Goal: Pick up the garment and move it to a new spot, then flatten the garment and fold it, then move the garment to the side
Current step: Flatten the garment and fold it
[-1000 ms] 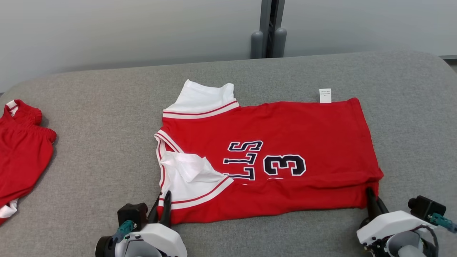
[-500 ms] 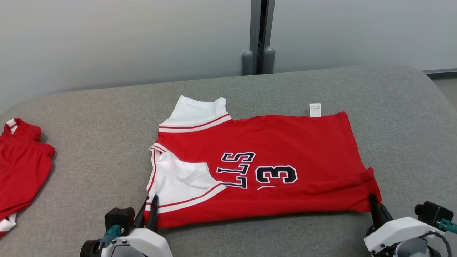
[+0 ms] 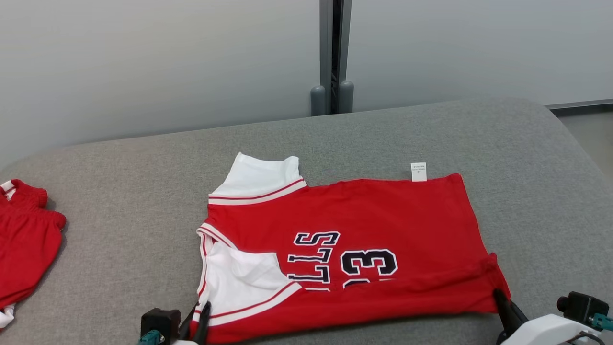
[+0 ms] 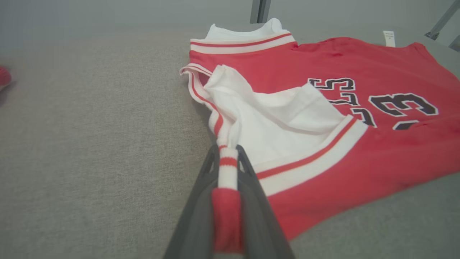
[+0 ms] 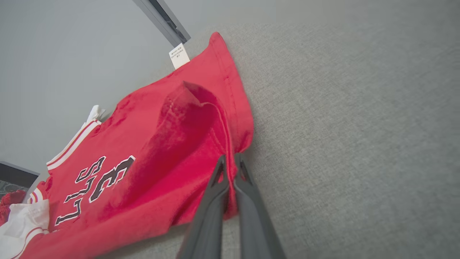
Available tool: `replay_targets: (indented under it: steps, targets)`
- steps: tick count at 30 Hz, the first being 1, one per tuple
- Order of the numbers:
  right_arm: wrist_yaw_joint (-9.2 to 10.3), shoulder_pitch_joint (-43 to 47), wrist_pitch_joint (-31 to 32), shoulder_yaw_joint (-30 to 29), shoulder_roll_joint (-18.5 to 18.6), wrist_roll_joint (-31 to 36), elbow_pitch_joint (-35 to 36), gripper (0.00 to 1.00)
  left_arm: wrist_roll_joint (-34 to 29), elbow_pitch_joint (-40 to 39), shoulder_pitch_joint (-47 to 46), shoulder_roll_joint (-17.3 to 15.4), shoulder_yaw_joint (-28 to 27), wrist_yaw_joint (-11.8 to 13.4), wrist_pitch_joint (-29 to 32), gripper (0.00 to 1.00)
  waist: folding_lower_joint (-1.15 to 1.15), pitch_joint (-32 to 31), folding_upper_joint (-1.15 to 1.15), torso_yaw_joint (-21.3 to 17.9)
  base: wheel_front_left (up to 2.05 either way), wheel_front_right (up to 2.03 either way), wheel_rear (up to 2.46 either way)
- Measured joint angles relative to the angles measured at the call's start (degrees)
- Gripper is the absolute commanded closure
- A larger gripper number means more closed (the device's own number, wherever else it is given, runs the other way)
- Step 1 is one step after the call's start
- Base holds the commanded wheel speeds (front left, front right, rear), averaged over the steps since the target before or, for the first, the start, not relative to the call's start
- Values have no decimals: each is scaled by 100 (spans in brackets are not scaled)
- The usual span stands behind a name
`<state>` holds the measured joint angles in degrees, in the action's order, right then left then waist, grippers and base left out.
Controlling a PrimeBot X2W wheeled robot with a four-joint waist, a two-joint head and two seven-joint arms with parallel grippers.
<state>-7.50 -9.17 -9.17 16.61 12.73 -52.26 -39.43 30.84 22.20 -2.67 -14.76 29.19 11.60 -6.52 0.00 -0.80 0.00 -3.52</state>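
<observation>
- Pinching the striped near-left armhole edge, the left gripper was clamped on the garment; the right gripper was clamped on its near-right hem corner.
- The garment lay spread mid-cushion.
- Step judged: folding. The next move called for carrying both corners evenly to the far edge.
- No container was visible.

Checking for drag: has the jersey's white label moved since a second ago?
No: the white label sits as near the grey post as before; the camera shifted.
</observation>
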Motion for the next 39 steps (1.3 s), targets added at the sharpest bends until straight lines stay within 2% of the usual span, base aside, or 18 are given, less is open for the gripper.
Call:
replay_targets:
  steps: [9,16,17,18,19,33,39]
  targets:
    - [0,446,314,14,227,-159,392,100,43,-847,591,-467,88,58,495,100,0,-40,0,-109,0,0,0]
    - [0,631,437,-140,257,-182,587,100,44,-1224,837,-572,198,158,727,100,0,-42,0,-138,0,0,0]
    - [0,644,452,-210,256,-182,622,3,51,-1254,840,-557,210,176,746,76,0,-39,0,-141,0,0,0]
    - [-1,650,471,-245,249,-185,639,0,51,-1256,844,-557,218,197,760,9,0,-39,0,-139,0,0,0]
    - [0,655,508,-272,247,-181,650,0,49,-1255,850,-558,224,218,786,0,0,-36,0,-136,0,0,0]
    - [1,599,410,-697,257,453,748,0,24,-1357,623,-511,45,438,581,0,0,42,0,-57,0,0,0]
    - [1,307,252,-842,122,706,834,0,97,-1357,286,-420,-180,488,348,0,0,162,0,-132,0,0,0]
